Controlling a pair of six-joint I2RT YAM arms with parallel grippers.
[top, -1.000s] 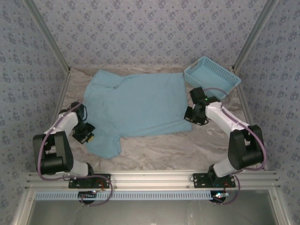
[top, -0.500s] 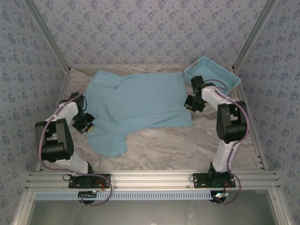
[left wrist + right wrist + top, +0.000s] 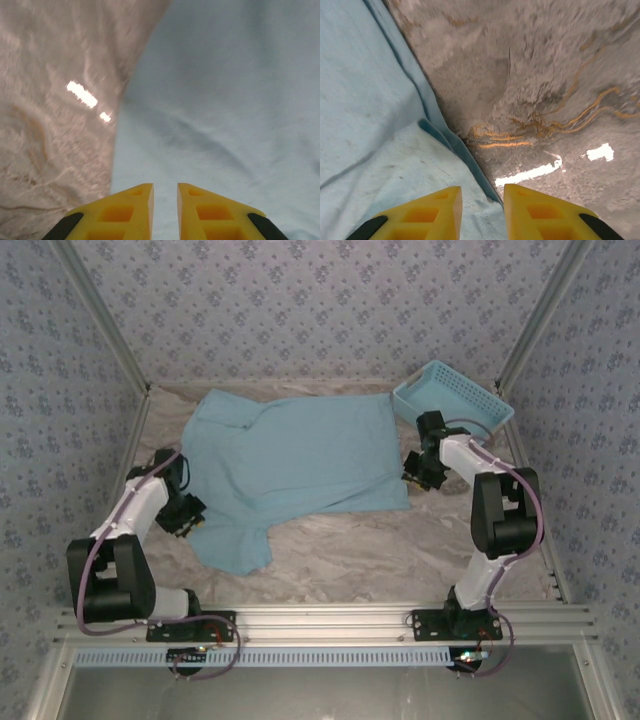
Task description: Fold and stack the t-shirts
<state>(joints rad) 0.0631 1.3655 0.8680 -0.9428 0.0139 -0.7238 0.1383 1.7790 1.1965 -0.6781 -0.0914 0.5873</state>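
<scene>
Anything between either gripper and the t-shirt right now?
Nothing visible. The left gripper sits right at the t-shirt's left edge and the right gripper at its right edge, both with jaws slightly apart and empty. The blue basket stands farther back on the right, not between them.

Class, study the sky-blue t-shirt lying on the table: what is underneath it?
The marbled tabletop shows around the t-shirt, so it rests on that. At its right-hand edge a lower fabric layer peeks out. Anything else beneath is covered.
</scene>
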